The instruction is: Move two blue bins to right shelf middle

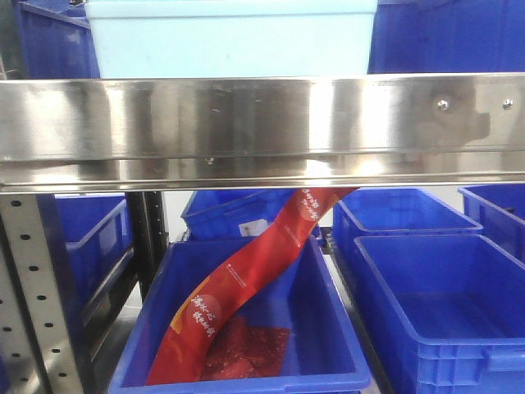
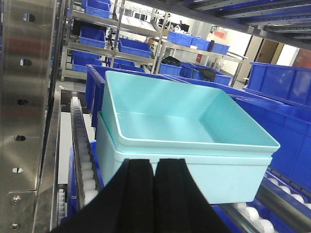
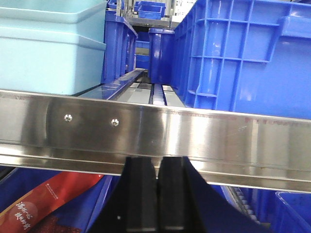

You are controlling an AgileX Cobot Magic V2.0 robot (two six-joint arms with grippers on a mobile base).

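1. Left gripper (image 2: 154,170): jaws pressed together, holding nothing, hovering just in front of the pale turquoise bins (image 2: 184,141), two nested and resting on the roller shelf (image 2: 80,160).
2. Right gripper (image 3: 156,184): jaws likewise closed and empty, sitting just below the steel shelf rail (image 3: 155,133), with the large blue bin (image 3: 243,58) above and beyond it on the right.
3. Risk of picking the wrong target: the nested pair reads light turquoise rather than blue, while plenty of true blue bins stand around, among them the lower bin with the red packet (image 1: 246,279) and the empty blue bin (image 1: 443,304) beside it. Cannot tell from these views which two are meant.
4. Risk of collision: lifting the right arm straight up from under the rail would likely strike the steel edge; needs backing out first.
5. Risk of a failed grasp: closed jaws pushed forward would shove the nested bins back along the rollers instead of gripping a rim; needs opening before approach.
6. Risk of separation: gripping only the upper bin's rim could lift it out of the lower one, leaving half the load behind or tipping it off the rollers.
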